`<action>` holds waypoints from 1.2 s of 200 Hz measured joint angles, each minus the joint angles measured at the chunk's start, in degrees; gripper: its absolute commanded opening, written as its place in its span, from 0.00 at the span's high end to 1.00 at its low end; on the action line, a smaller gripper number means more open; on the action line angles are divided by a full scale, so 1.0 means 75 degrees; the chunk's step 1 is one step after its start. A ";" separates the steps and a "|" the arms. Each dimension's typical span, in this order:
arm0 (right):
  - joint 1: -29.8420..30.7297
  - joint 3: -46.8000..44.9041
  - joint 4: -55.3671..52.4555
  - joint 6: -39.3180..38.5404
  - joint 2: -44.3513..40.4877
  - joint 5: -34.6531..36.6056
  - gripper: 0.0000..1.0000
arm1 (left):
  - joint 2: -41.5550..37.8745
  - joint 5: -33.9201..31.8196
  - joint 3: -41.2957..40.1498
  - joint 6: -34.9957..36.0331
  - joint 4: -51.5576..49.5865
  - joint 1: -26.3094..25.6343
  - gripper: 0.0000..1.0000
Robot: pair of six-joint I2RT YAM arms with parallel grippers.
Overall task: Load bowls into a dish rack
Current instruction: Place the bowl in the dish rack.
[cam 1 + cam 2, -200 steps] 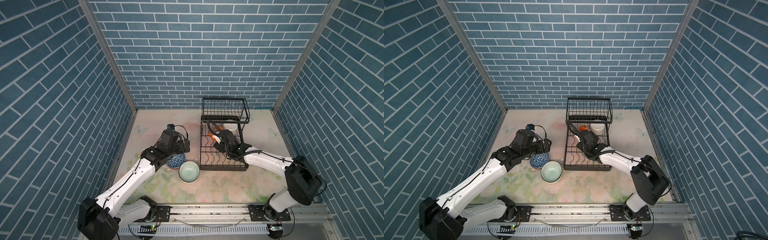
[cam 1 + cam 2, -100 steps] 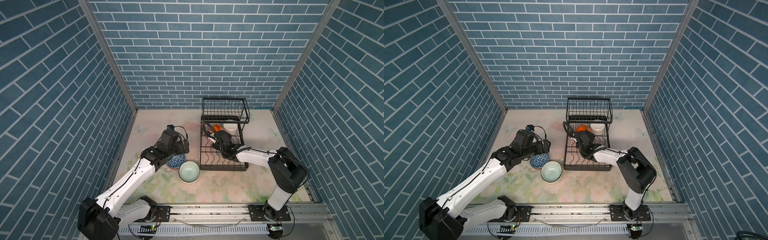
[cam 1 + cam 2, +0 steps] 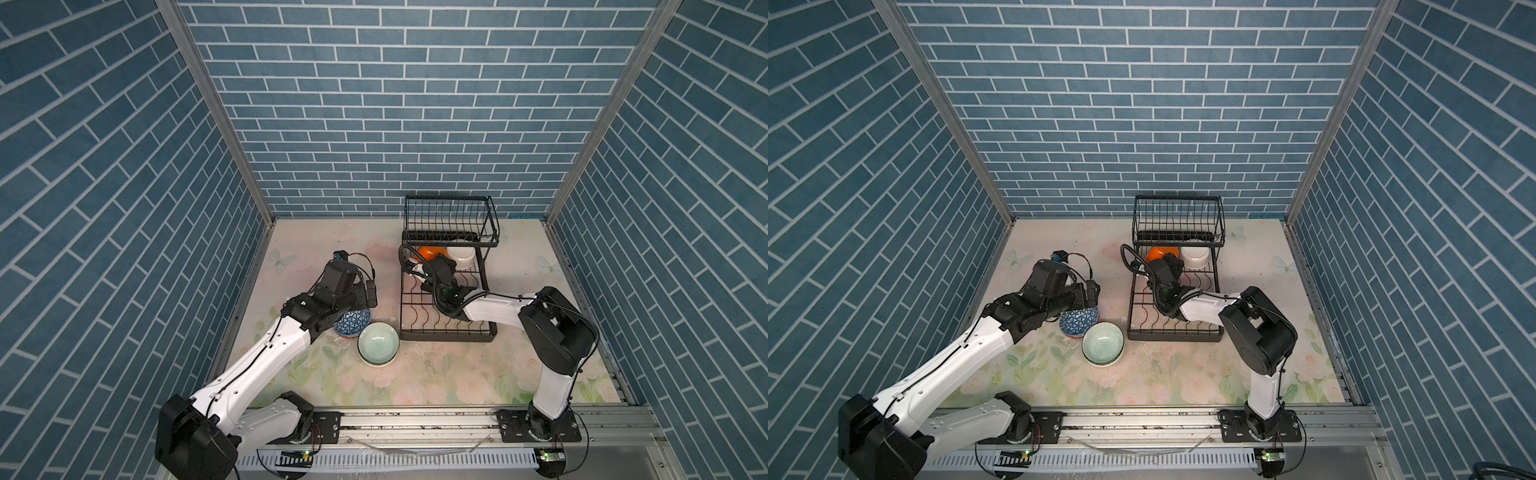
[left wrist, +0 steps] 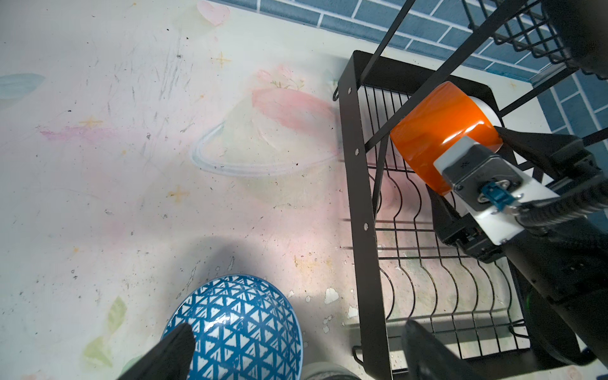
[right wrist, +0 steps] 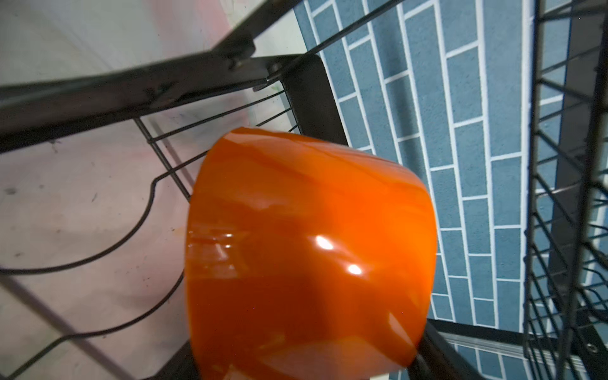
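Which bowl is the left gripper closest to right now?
The blue-and-white patterned bowl, right under the open left gripper. The mint green bowl sits beside it; the orange bowl and white bowl are in the rack.

the orange bowl [image 5: 309, 256] has a glossy glaze with bright highlights. the blue-and-white bowl [image 4: 243, 329] is glazed and shiny too; the mint bowl [image 3: 378, 344] looks smooth, finely ringed inside. the dish rack [image 4: 361, 197] is matt black metal wire and strip. the tabletop [image 4: 131, 164] is matt, scuffed and scratched.
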 measured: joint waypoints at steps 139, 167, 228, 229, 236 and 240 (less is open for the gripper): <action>-0.0525 0.0525 0.1343 -0.1728 0.0970 0.0157 0.26 | 0.0003 -0.0023 -0.0015 0.0006 -0.0038 0.0000 0.00; -0.0647 0.0749 0.1393 -0.1731 0.1151 0.0140 0.25 | 0.0000 -0.0032 -0.0015 0.0000 -0.0076 0.0000 0.00; -0.0697 0.0912 0.1486 -0.1775 0.1582 0.0192 0.18 | 0.0000 -0.0055 -0.0015 -0.0003 -0.0087 0.0000 0.00; -0.0697 0.0912 0.1486 -0.1778 0.1585 0.0192 0.18 | 0.0000 -0.0052 -0.0015 -0.0003 -0.0087 0.0000 0.00; -0.0697 0.0933 0.1486 -0.1775 0.1597 0.0192 0.16 | 0.0000 -0.0055 -0.0015 -0.0003 -0.0087 0.0000 0.00; -0.0697 0.0938 0.1480 -0.1775 0.1597 0.0192 0.15 | 0.0000 -0.0055 -0.0015 0.0000 -0.0087 0.0000 0.00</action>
